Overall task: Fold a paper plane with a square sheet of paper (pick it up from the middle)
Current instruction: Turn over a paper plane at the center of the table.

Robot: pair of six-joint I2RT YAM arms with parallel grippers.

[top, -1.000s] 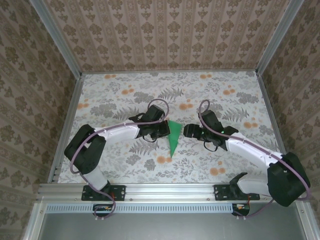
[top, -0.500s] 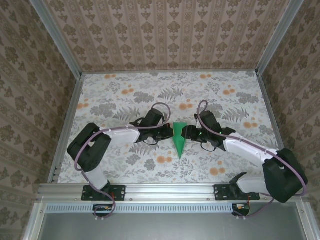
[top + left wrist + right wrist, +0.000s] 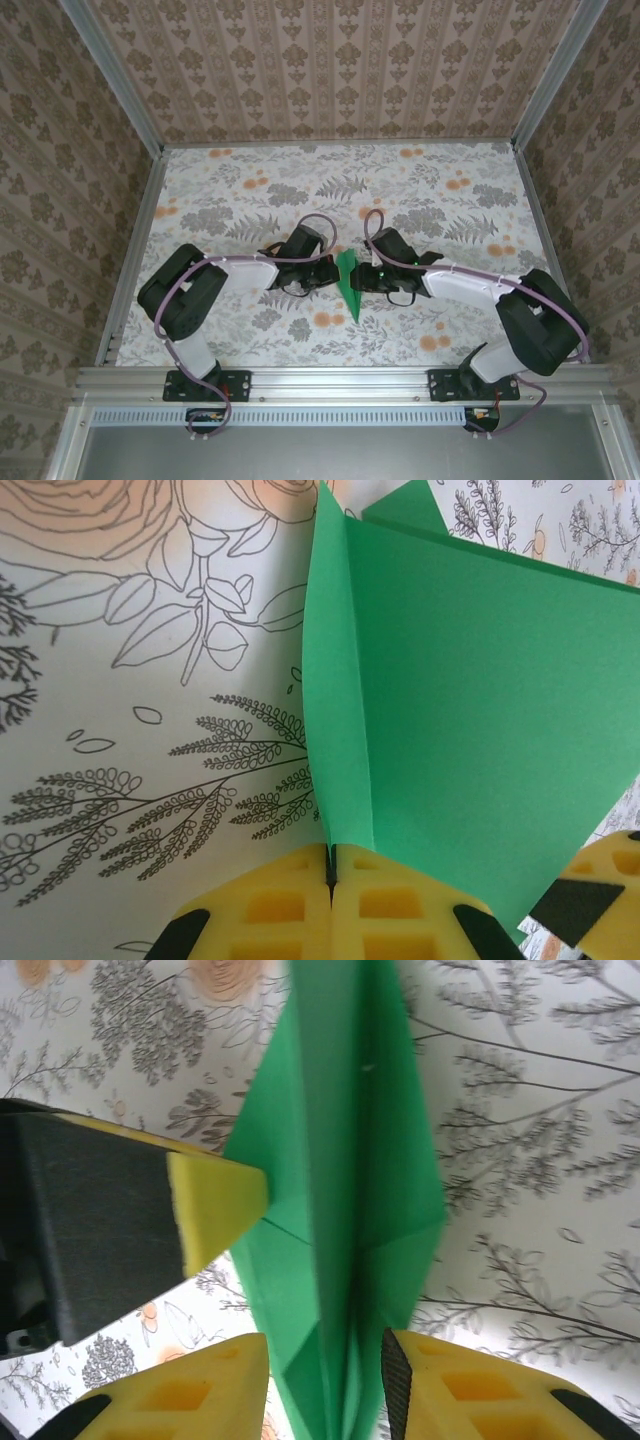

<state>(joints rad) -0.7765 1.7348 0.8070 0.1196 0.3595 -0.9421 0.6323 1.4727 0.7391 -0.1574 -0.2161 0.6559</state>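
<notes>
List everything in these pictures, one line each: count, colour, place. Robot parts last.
paper plane: one, bright green, part folded, mid-table between the two grippers
table: one, white cover with grey leaf and orange flower prints, under everything
walls: three, beige patterned wallpaper, at the table's left, far and right sides
frame: one, silver metal, along the table's near edge and up the corners
cables: two, purple, one looping along each arm
arms: two, white and black, bases at the near edge, reaching to the middle
left gripper: one, yellow pads, shut on the paper plane's fold
right gripper: one, yellow fingers, jaws apart on either side of the paper plane
</notes>
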